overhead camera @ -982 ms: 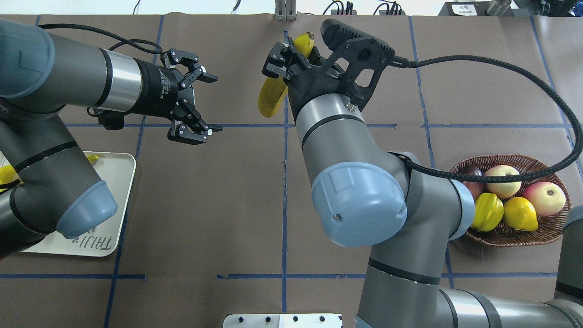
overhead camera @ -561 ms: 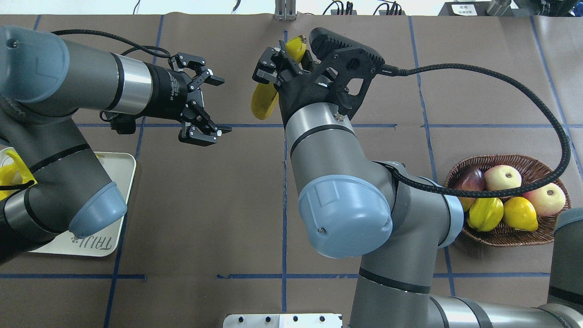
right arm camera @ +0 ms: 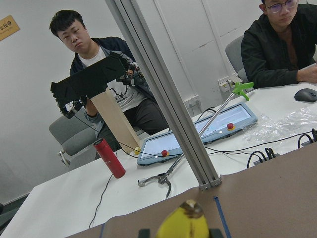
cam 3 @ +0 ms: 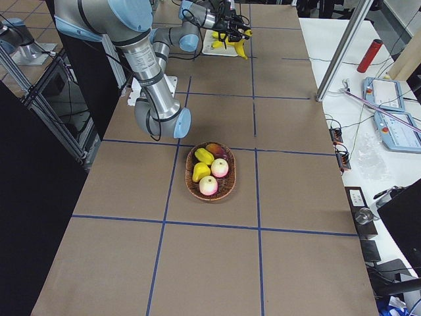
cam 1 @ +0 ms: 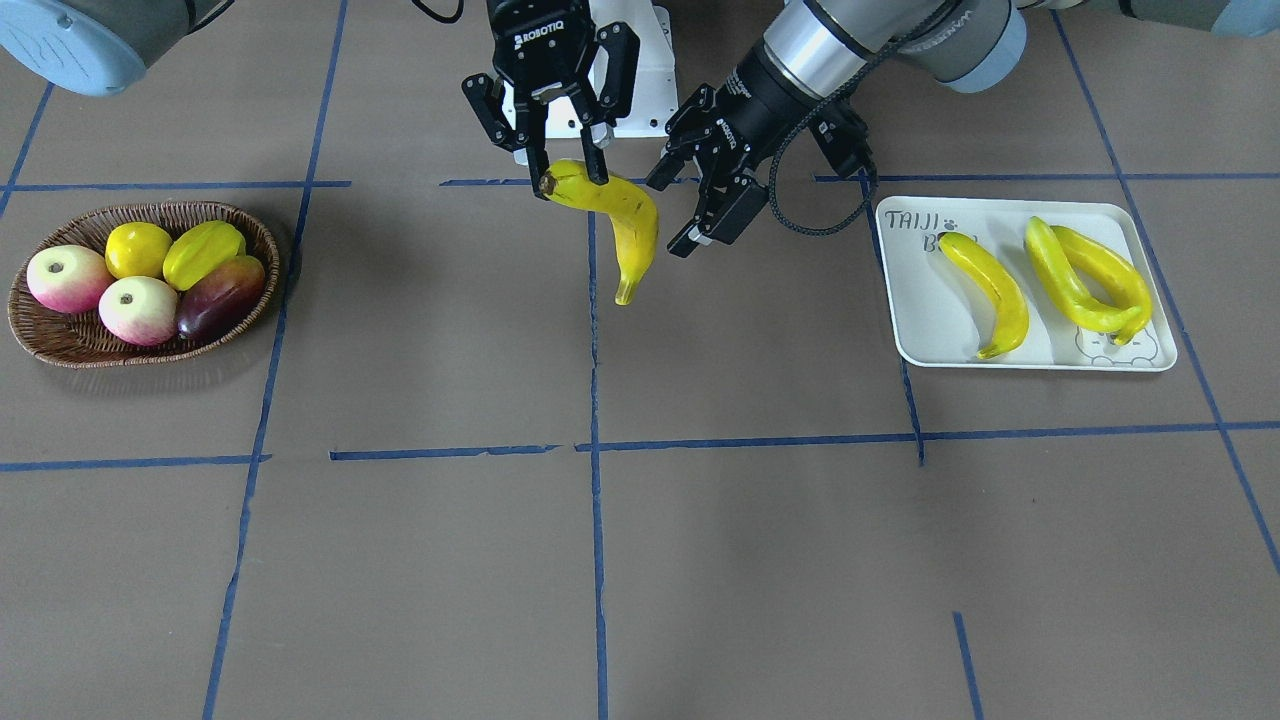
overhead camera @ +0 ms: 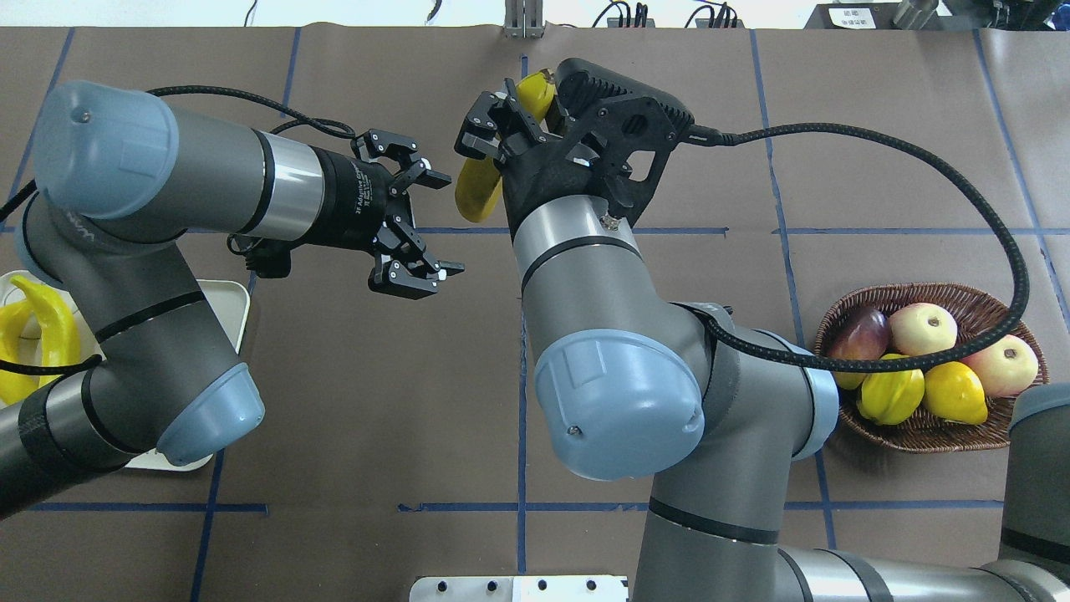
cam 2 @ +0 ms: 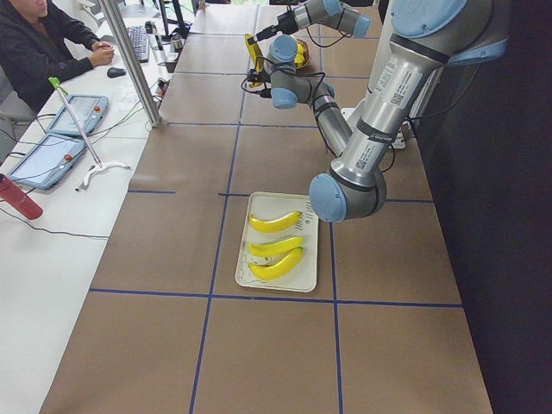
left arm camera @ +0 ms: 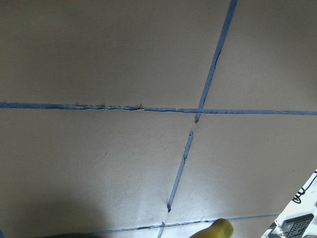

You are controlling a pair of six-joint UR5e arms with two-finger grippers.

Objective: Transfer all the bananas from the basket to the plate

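The right gripper (cam 1: 570,178) is clamped on the blunt end of a banana (cam 1: 628,225), held above the table's middle. The left gripper (cam 1: 668,218), fingers spread, has been brought nearer it. Three bananas (cam 1: 992,290) are laid on the plate (cam 1: 920,335) at the left end.

Four bananas (cam 1: 625,215), one basket (cam 1: 60,345), one plate (cam 1: 925,335), five other fruits (cam 1: 140,308).

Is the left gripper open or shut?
Open: the left gripper has its fingers spread wide, empty, beside the banana in the right gripper.
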